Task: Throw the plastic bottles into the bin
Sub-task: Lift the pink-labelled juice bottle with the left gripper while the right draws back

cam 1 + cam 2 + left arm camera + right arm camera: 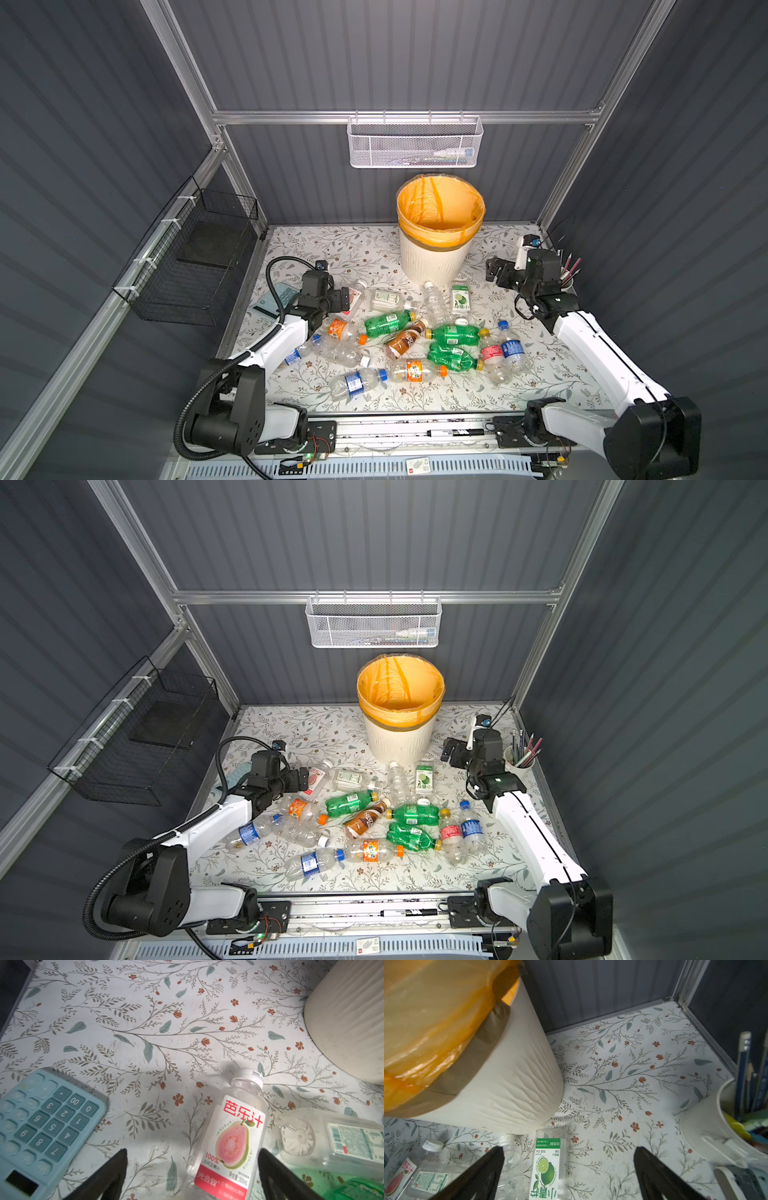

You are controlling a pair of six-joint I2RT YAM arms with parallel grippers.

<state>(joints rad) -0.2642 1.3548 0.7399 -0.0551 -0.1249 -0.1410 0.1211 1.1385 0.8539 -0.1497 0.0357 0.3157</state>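
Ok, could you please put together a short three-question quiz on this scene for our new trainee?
1. True or false: the bin already holds a bottle.
2. In the left wrist view, what lies between the fingers of the open left claw? A guava juice bottle; B calculator; C green soda bottle.
3. What stands in the white cup beside the right arm?
Key: 1 false; 2 A; 3 pencils.

Many plastic bottles [351, 802] lie scattered on the table [415, 877] before the bin [399, 739].
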